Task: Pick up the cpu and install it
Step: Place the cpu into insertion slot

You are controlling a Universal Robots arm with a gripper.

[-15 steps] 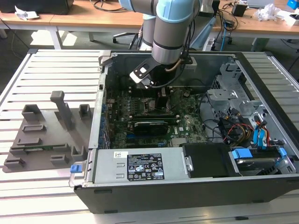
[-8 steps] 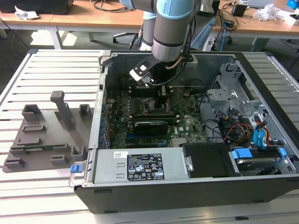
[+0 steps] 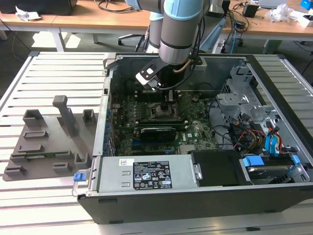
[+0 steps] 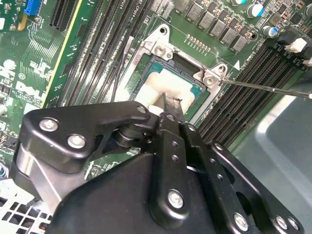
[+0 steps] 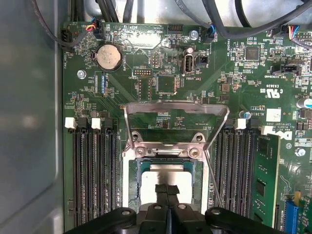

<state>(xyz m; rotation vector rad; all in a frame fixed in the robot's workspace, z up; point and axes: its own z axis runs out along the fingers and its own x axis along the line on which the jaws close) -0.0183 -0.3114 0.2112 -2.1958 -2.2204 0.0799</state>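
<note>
Sitting in socket (image 4: 159, 49), cpu (image 4: 171, 83) prob. light, stiff, fragile; hold by edges. Gripper (image 4: 168, 101) fingers together, tips at its top.

The arm (image 3: 178, 29) is a fat tube, pale blue and silver-grey, ringed in black above the wrist (image 3: 172, 59). Beside the wrist sit a white-edged block (image 3: 147, 76) and a tan cable (image 3: 182, 69). Below the wrist, the gripper (image 5: 167, 189) is black, dotted with silver screws (image 4: 175, 198).

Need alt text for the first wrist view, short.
The hand sits over the silvery cpu lying in the open socket, whose metal retaining frame is flipped up. Green motherboard surrounds it, with black memory slots on both sides.
</note>
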